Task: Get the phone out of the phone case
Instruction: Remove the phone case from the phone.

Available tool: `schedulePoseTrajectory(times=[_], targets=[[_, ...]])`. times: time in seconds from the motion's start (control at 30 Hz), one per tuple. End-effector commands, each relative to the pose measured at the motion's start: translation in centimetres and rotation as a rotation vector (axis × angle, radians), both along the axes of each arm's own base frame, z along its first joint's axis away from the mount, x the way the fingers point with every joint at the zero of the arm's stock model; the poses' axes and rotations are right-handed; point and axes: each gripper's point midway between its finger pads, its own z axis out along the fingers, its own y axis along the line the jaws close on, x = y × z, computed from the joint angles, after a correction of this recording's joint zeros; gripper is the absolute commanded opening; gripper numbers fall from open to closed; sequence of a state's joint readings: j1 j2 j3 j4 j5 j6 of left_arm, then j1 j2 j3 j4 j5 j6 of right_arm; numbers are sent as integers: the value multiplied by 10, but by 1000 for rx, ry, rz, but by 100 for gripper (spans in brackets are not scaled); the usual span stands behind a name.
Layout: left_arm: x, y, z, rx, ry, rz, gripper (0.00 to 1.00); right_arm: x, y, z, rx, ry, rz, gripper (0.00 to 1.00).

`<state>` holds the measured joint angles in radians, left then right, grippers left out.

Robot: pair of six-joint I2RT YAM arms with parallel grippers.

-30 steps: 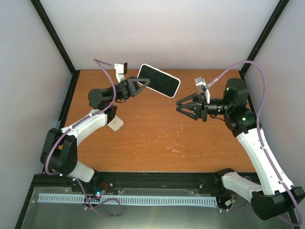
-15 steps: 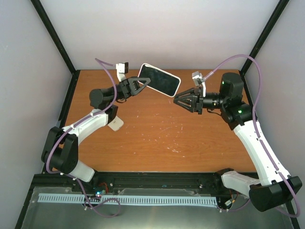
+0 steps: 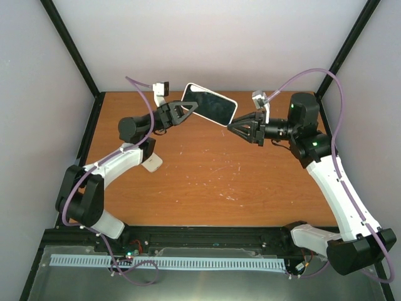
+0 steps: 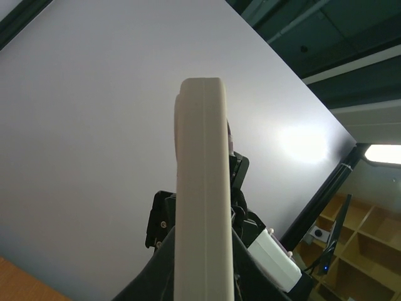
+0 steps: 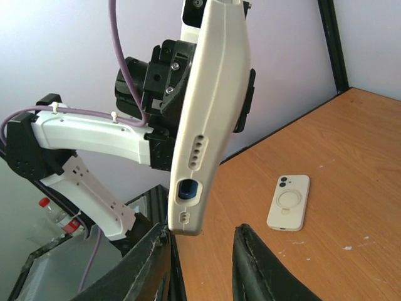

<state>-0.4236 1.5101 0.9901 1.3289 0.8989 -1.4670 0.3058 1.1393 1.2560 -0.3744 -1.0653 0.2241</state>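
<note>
Cream phone case (image 5: 210, 94): phone (image 3: 210, 105) inside; held aloft over the table's (image 3: 250, 188) far edge.
Left gripper (image 3: 188, 111): clamped on the case's left end.
Right gripper (image 3: 233, 127): jaws apart; the case's free end is just ahead, long axis aimed between them.

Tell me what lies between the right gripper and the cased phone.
Nothing. In the right wrist view the cased phone ends just short of the open right gripper, with only air between them.
</note>
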Motion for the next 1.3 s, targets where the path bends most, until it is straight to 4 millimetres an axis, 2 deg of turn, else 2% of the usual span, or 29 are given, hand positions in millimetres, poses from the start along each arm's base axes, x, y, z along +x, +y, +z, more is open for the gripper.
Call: schedulePoseTrajectory(times=[0.0,0.23,0.27,0.37,0.47,0.6,0.7,0.77,0.87,1.0,1.27], targets=[[-20,3,28,-87,-80,-53,0,27,-5,-14,-54,45,-121,28],[-48,-18,38,-106,-84,-180,0,75,-20,-40,-101,191,-262,23],[-54,-17,41,-125,-98,-198,0,86,-30,-45,-111,212,-306,21],[-61,-12,48,-161,-102,-210,0,100,-43,-58,-122,260,-360,19],[-68,-8,56,-168,-126,-211,0,102,-48,-68,-141,262,-382,18],[-73,-3,63,-197,-138,-228,0,95,-48,-65,-146,205,-360,19],[-73,0,64,-226,-126,-247,0,85,-44,-63,-149,148,-309,27],[-73,0,64,-240,-113,-275,0,79,-44,-64,-158,69,-290,27],[-74,0,64,-254,-103,-332,0,82,-50,-69,-191,-30,-323,21],[-80,2,68,-250,-113,-344,0,86,-51,-76,-192,-9,-334,18],[-108,14,99,-249,-220,-362,0,102,-65,-86,-171,25,-413,15]])
